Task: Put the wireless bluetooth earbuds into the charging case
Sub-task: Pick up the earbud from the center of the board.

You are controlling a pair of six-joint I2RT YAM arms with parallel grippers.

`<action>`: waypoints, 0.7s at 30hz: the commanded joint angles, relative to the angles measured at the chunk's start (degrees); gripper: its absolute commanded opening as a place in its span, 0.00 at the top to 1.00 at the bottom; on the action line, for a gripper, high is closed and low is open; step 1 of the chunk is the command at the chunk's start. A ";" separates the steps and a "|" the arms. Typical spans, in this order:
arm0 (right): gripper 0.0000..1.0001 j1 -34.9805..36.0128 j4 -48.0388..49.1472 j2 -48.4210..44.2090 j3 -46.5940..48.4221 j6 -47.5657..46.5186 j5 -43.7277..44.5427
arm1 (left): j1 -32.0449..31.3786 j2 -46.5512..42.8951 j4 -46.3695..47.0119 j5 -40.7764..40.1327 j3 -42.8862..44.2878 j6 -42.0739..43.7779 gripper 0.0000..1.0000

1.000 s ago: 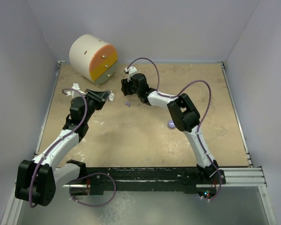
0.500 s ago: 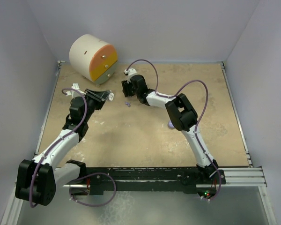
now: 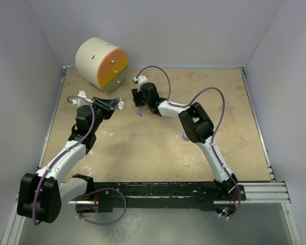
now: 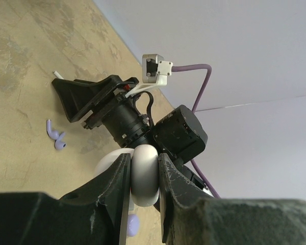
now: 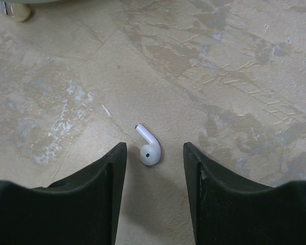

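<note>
While I watch the wrist feeds, the right end effector [image 5: 154,151] hangs low over the worktop [image 5: 234,76] with its fingers parted partway and nothing in them. A white earbud [image 5: 148,148] lies on the surface in the gap between them, stem pointing up-left, touching neither finger. The left end effector [image 4: 144,166] is clamped tight on a white round case [image 4: 145,176], held off the surface and facing the right arm's wrist. Two purple earbuds lie on the worktop just beside the right end effector, on the side nearer the arm bases; from overhead they show as a small speck [image 3: 138,113] between the two end effectors. A lilac puck [image 3: 185,136] sits further back toward the bases, partly hidden under the right arm's elbow. A big white drum with an orange and yellow face [image 3: 101,64] stands in the far left corner, well apart from all the earbuds.
</note>
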 commanded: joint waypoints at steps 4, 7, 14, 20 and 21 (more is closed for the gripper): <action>0.51 0.60 -0.61 0.68 2.64 -0.75 1.83 | 0.52 -0.06 3.96 0.97 -0.32 -0.21 1.00; 0.54 0.62 -1.17 1.06 3.01 -0.79 2.12 | 0.60 -0.06 3.97 0.99 -0.26 -0.32 1.00; 0.57 0.73 -1.58 1.59 3.05 -0.99 2.62 | 0.86 0.03 4.18 1.08 -0.39 -0.43 1.00; 0.62 0.92 -1.80 1.91 3.11 -1.04 3.09 | 1.05 0.29 4.36 1.29 -0.43 -0.47 1.00; 0.64 0.91 -1.93 2.00 3.10 -1.05 3.18 | 1.12 0.27 4.45 1.34 -0.47 -0.47 1.00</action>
